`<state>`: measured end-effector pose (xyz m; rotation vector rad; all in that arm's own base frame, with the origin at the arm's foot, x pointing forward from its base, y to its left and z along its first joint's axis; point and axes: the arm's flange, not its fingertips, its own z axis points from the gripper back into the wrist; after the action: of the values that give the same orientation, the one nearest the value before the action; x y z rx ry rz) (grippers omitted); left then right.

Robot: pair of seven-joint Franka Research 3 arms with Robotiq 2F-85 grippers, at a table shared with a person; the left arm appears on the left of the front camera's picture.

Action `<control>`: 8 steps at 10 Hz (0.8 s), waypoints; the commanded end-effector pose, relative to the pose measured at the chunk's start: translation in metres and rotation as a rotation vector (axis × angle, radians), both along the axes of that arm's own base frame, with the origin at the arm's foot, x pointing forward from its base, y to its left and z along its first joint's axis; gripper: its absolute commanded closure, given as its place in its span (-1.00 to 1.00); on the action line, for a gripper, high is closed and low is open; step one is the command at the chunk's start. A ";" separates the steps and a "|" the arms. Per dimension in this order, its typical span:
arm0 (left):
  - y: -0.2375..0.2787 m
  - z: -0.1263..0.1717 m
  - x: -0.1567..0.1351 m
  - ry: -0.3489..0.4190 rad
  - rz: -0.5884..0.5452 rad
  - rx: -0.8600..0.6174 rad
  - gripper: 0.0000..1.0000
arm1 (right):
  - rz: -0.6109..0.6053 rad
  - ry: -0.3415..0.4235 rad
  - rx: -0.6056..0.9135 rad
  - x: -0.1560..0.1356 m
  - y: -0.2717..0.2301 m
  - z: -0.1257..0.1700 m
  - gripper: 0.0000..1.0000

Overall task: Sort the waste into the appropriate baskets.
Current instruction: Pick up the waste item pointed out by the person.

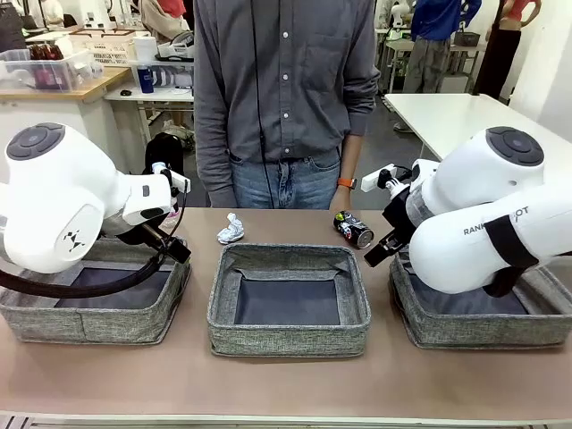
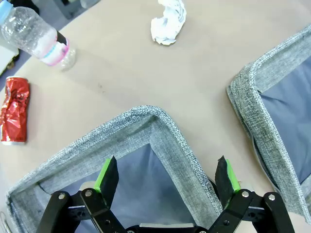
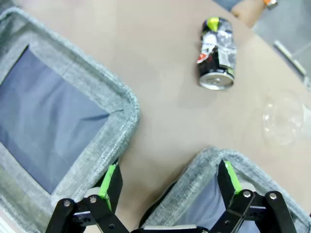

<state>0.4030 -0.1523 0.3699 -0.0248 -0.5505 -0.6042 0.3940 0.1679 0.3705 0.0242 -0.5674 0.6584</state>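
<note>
Dark drink can (image 3: 217, 56) lies ahead of the wide-open, empty right hand (image 3: 169, 170), long axis toward it; left hand (image 2: 166, 170) likewise open and empty.

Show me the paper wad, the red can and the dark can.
paper wad (image 2: 168, 23): left wrist view, crumpled middle.
red can (image 2: 14, 111): left wrist view, dented side.
dark can (image 3: 217, 51): right wrist view, printed side.

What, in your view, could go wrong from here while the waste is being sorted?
The dark can lies on its side and may roll if nudged. The clear cup looks thin, so it might slip or crush. The open left gripper hangs over the soft wall of a basket and could snag it.
</note>
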 end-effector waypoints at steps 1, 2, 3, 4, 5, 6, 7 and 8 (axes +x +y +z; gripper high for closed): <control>0.000 0.000 0.000 0.000 0.000 0.000 -1.00 | 0.000 0.000 0.001 0.000 0.000 0.000 -1.00; 0.000 0.000 0.000 0.000 0.000 0.000 -1.00 | 0.000 0.000 0.001 0.000 0.000 0.000 -1.00; 0.000 0.000 0.000 0.000 0.000 0.000 -1.00 | 0.000 0.000 0.001 0.000 0.000 0.000 -1.00; 0.000 0.000 0.000 0.000 0.000 0.000 -1.00 | 0.000 0.000 0.000 0.000 0.000 0.000 -1.00; 0.000 0.029 -0.010 -0.001 -0.059 -0.010 -1.00 | -0.034 0.041 0.008 -0.009 -0.005 0.030 -1.00; 0.002 0.075 -0.027 0.017 -0.060 -0.037 -1.00 | -0.080 0.072 0.025 -0.025 -0.016 0.070 -1.00; 0.007 0.116 -0.049 -0.007 0.033 -0.006 -1.00 | -0.125 0.054 0.046 -0.044 -0.028 0.108 -1.00; 0.011 0.147 -0.074 -0.091 0.020 0.002 -1.00 | -0.156 0.014 0.066 -0.066 -0.040 0.139 -1.00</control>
<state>0.3593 -0.1520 0.4781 -0.0268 -0.6003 -0.6100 0.3560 0.1419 0.4693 0.0391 -0.5486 0.5465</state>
